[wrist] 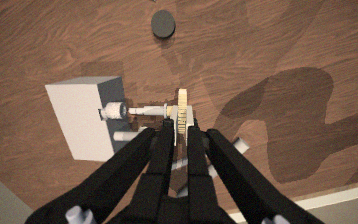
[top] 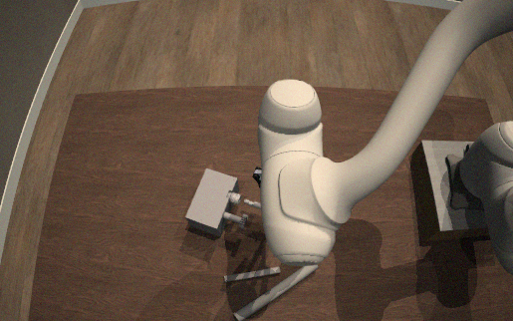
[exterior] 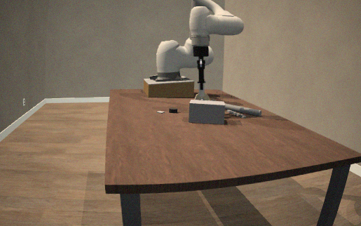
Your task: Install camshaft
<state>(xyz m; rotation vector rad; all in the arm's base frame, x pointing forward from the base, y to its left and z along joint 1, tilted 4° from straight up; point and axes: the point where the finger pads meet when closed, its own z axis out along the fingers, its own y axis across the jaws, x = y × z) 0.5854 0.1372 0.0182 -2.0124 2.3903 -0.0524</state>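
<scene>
The grey engine case point(wrist: 82, 116) stands upright on the table; it also shows in the top view point(top: 211, 200) and the exterior view point(exterior: 207, 111). On its front face I see the open bearing boss point(wrist: 113, 110) and, below it, the crank shaft stub point(wrist: 126, 135); the small crank gear is hidden behind my fingers. My gripper point(wrist: 182, 113) is shut on the big gear point(wrist: 182, 114) of the camshaft. The camshaft's shaft point(wrist: 147, 110) lies level and points at the bearing, its tip close to the boss, apart from it by a small gap. The gear marks are too small to tell.
A dark round disc point(wrist: 163, 23) lies on the table beyond the case, with a small white piece point(exterior: 160, 112) beside it. Two loose rods point(top: 252, 274) point(top: 275, 292) lie in front of the case. The arm's base block point(exterior: 169, 88) stands at the table's far end.
</scene>
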